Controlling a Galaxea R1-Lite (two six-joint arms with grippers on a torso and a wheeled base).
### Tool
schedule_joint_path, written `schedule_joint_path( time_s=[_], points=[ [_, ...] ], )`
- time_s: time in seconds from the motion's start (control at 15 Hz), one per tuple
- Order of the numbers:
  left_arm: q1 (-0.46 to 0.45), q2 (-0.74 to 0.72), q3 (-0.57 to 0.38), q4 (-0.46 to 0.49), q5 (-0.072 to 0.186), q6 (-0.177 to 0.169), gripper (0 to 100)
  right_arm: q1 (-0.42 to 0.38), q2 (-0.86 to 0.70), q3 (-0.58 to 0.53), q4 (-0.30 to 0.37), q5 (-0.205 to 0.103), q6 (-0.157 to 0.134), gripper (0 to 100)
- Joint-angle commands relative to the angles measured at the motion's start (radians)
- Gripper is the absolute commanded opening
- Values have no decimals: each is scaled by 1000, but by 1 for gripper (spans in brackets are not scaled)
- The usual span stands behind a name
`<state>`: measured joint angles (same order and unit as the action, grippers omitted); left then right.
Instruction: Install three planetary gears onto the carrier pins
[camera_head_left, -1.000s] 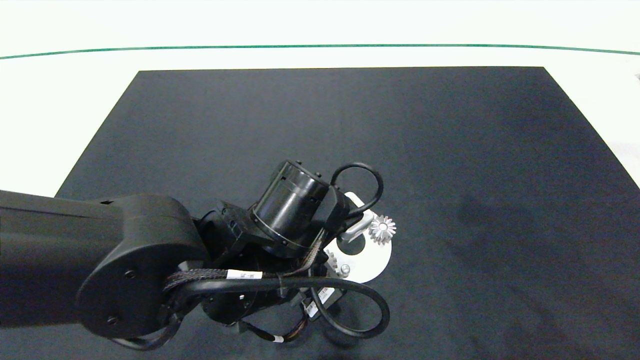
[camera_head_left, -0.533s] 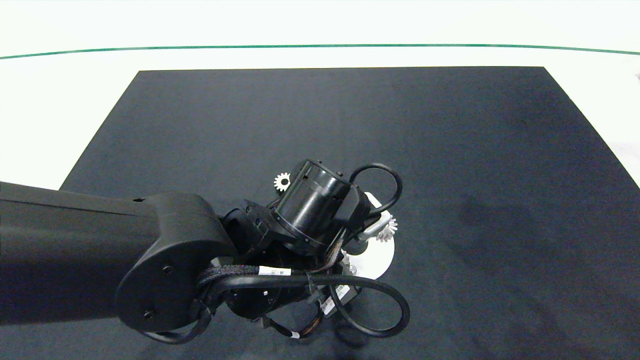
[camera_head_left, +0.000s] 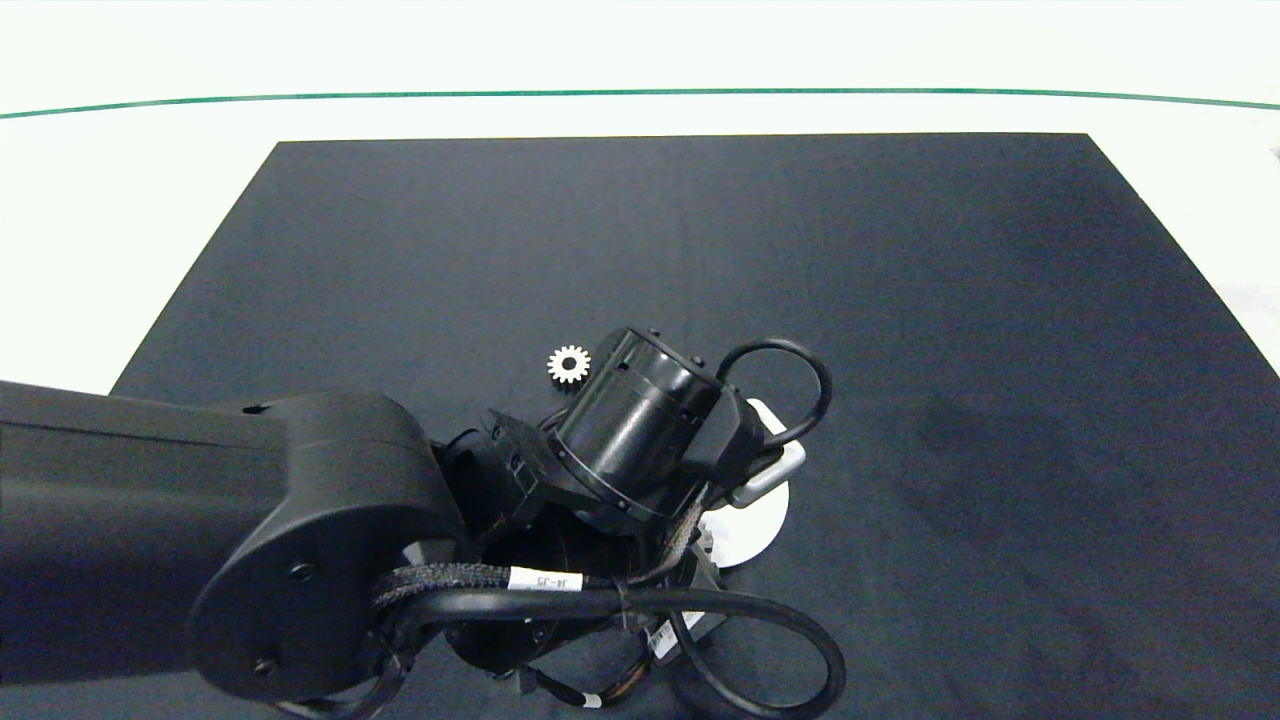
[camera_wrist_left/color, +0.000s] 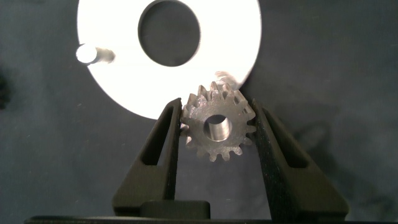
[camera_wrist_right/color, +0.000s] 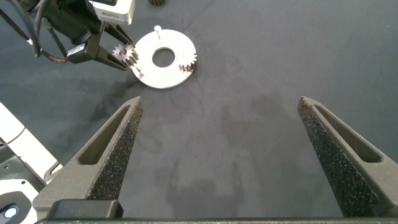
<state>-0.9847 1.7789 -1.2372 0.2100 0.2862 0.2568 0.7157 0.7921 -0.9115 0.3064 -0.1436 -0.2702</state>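
My left gripper (camera_wrist_left/color: 216, 111) is shut on a silvery planetary gear (camera_wrist_left/color: 217, 129), gripped by its toothed rim, hole facing the camera. It hangs at the edge of the white disc (camera_wrist_left/color: 239, 37). One bare carrier pin (camera_wrist_left/color: 87, 54) stands near the far rim, and another pin (camera_wrist_left/color: 225, 78) peeks out just behind the held gear. The right wrist view shows a second gear (camera_wrist_right/color: 188, 64) seated on the disc (camera_wrist_right/color: 155, 78). A third gear (camera_head_left: 568, 364) lies loose on the mat behind the left arm. My right gripper (camera_wrist_right/color: 227, 155) hangs open and empty, well away from the disc.
The black mat (camera_head_left: 900, 300) covers the white table, with a green line (camera_head_left: 640, 93) beyond it. In the head view the left arm's wrist (camera_head_left: 640, 430) and cables (camera_head_left: 740, 620) cover most of the disc (camera_head_left: 755, 520).
The left arm has shifted right and slightly toward me over the disc, hiding the held gear under its wrist in the head view. The loose gear on the mat has come into sight.
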Motion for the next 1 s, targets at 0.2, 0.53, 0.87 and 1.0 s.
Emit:
schedule_joint_path(
  time_s=[0.2,0.53,0.87,1.0],
  points=[
    [-28,25,-30,-3,2,1,19,1,2,0,2,-1,-1,100],
    [-26,45,-44,-4,2,7,19,1,1,0,2,-1,-1,100],
    [-22,56,-57,-4,2,35,19,1,1,2,3,-1,-3,100],
    [-19,66,-70,-4,2,36,19,1,1,2,3,1,-12,100]
  ],
)
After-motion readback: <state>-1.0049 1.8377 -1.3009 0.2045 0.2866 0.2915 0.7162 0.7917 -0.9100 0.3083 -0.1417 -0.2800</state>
